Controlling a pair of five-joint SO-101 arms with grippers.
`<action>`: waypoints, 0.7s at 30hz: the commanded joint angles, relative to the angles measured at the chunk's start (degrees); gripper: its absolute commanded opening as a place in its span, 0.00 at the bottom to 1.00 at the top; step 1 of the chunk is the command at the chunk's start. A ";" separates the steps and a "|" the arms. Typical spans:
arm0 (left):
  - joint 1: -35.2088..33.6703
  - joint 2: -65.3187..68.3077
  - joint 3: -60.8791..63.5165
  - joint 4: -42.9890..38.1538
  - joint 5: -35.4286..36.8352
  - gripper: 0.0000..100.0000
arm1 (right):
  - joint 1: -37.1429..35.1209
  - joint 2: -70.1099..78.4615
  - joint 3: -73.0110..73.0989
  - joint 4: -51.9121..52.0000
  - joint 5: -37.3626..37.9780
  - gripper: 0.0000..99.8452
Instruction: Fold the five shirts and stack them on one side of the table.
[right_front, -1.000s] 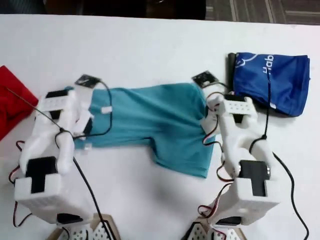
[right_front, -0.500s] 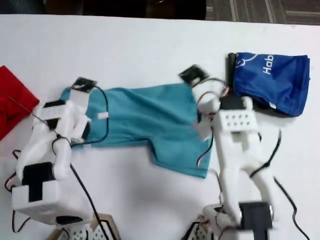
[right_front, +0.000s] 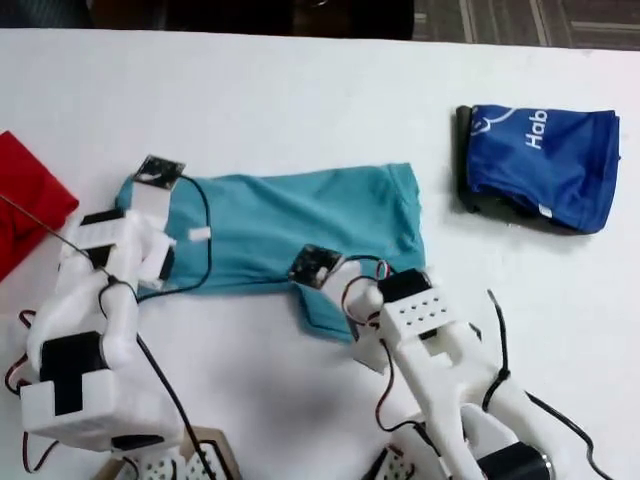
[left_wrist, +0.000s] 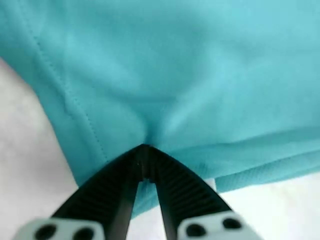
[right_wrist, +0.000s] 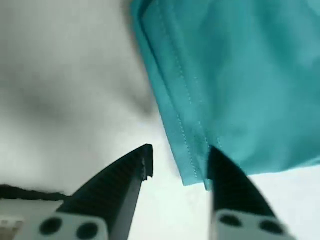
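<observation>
A teal shirt (right_front: 300, 225) lies spread across the middle of the table. At its left end, my left gripper (right_front: 150, 198) is shut on a pinch of the teal fabric (left_wrist: 165, 75), with the black tips (left_wrist: 145, 162) meeting on a fold. My right gripper (right_front: 318, 275) is at the shirt's near hem and stands open. Its two black fingertips (right_wrist: 142, 160) straddle the stitched corner of the hem (right_wrist: 192, 170) just above the table. A folded blue shirt (right_front: 545, 160) rests at the far right. A red shirt (right_front: 25, 215) pokes in at the left edge.
The white table (right_front: 300, 90) stretches bare behind the teal shirt. Both arm bases and their loose wires (right_front: 175, 390) crowd the near edge. A dark object (right_front: 464, 130) lies against the blue shirt's left side.
My right arm has swung from the shirt's right edge beside the blue shirt down to its near hem. The teal shirt's right side has settled flat. My left arm drew slightly back, still pinching.
</observation>
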 joint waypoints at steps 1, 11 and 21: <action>-1.58 -0.70 0.22 -1.05 -0.18 0.02 | -0.31 -2.07 0.09 -1.19 2.73 0.26; -1.58 -0.70 0.22 -1.14 -0.09 0.02 | -0.04 -0.13 8.44 -11.21 4.66 0.25; -1.58 -0.70 0.22 -1.14 -0.09 0.02 | 0.04 22.73 -3.34 -7.25 5.80 0.09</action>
